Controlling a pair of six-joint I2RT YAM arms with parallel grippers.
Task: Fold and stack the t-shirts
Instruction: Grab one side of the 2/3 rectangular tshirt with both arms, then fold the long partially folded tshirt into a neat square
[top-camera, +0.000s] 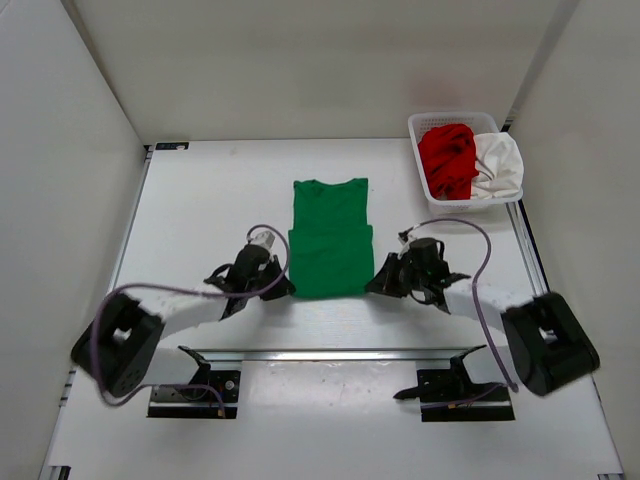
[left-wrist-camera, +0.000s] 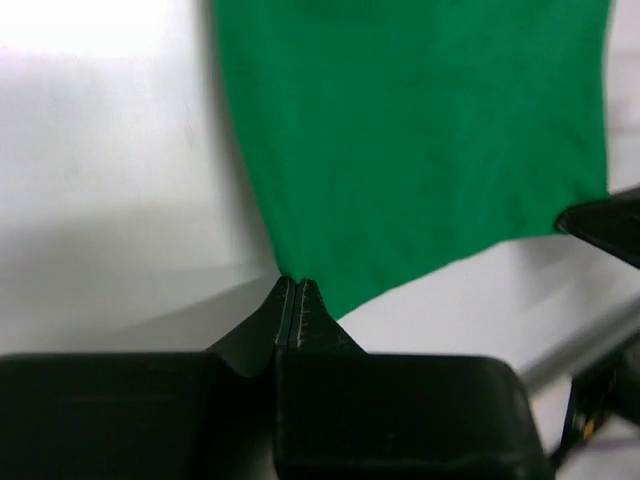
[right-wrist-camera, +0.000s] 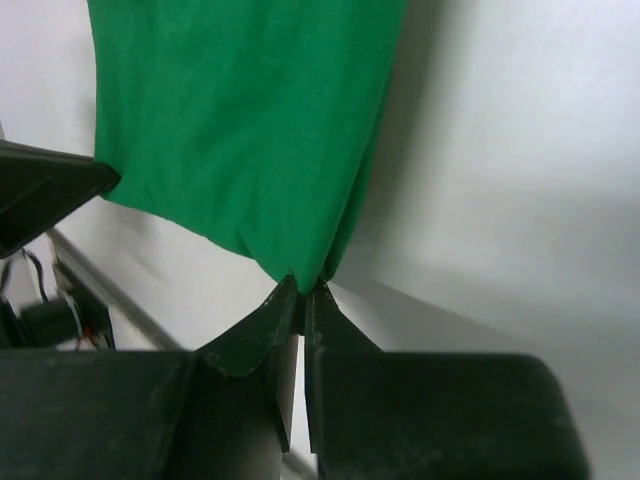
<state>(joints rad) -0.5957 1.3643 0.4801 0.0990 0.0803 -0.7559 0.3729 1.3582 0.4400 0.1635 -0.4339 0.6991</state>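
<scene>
left gripper and right gripper nearest, each pinched tight on a corner of the green t-shirt's near folded edge. pale walls, white table. shirt flat mid-table, long axis near-to-far, collar away from arms. mesh basket far right: red t-shirt, white t-shirt crumpled inside.

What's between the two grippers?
The green t-shirt: its near folded edge spans the gap, clearest in the top view. The left gripper and right gripper each pinch a near corner.
</scene>
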